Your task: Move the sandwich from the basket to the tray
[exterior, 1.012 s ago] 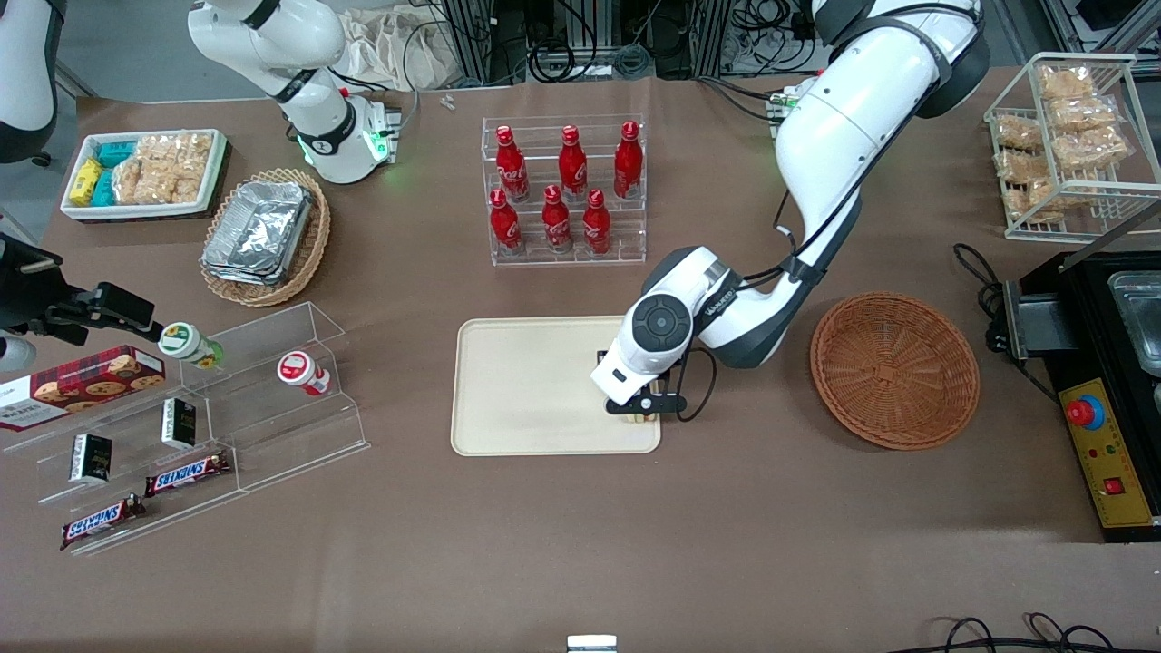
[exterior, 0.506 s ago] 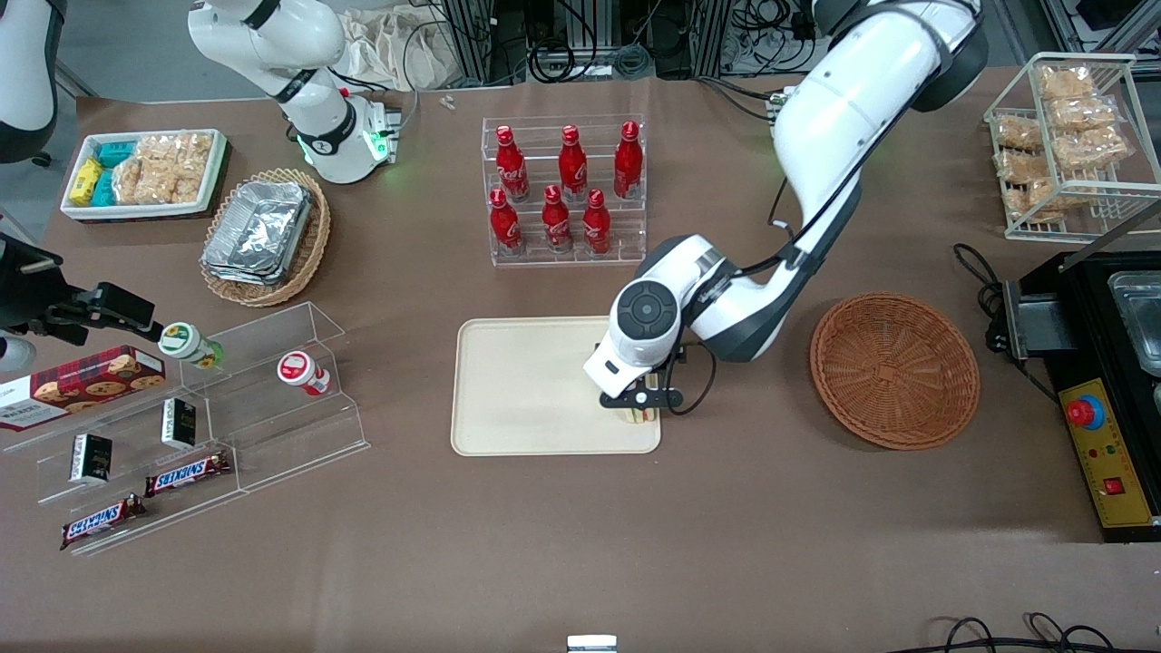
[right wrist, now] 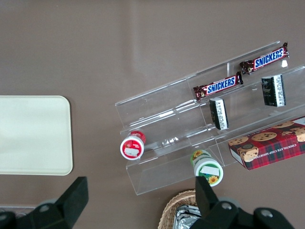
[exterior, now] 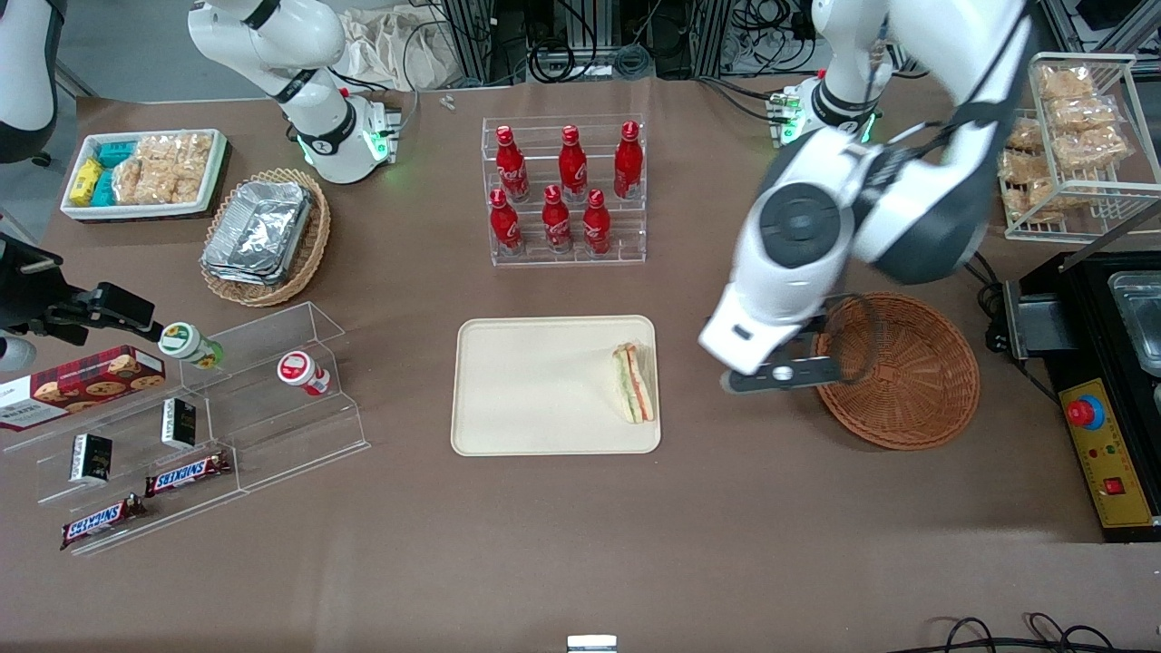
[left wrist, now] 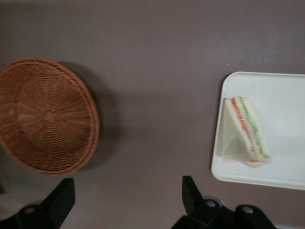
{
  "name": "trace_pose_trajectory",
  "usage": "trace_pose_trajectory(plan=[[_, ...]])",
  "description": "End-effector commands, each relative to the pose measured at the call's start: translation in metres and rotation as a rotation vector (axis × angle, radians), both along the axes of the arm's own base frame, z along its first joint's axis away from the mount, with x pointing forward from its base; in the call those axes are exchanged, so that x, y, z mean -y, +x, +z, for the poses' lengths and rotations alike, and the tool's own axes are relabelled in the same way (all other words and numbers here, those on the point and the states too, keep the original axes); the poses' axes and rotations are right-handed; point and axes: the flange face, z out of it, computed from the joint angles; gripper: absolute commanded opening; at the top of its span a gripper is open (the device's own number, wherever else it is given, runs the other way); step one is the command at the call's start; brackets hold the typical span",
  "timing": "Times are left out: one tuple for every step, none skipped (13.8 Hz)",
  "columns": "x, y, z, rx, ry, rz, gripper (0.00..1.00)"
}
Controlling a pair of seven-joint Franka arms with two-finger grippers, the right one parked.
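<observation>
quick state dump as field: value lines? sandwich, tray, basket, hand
sandwich: lying on the tray, near the edge closest to the basket, nothing touching it
tray: holds only the sandwich
basket: empty, toward the working arm's end of the table
hand: open, holding nothing, raised above the bare table between tray and basket
task state: sandwich placed on the tray

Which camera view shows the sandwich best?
The left wrist view: the sandwich is large there and its layers are clear. In the front view it lies small on the tray. The right wrist view misses it. The open end effector hangs between tray and basket.
</observation>
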Motion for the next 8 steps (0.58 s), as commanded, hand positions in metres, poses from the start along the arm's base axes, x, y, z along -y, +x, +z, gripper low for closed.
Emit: trace_pose_trajectory(plan=[[-0.059,-0.003,0.036,-0.027,-0.037,-0.028,1.0],[-0.087,-0.002,0.051,-0.035,-0.066,-0.028,1.0],[-0.109,-0.005,0.064,-0.049,-0.086,-0.052,1.0],[-0.124,-0.012,0.075,-0.077,-0.085,-0.096,1.0],[-0.148,-0.015,0.082,-0.101,-0.083,-0.096,1.0],[-0.158,-0.023,0.097,-0.098,-0.108,-0.086,1.0],[-0.173,-0.032,0.109,-0.092,-0.111,-0.052,1.0],[-0.185,-0.042,0.114,-0.095,-0.103,-0.043,1.0]])
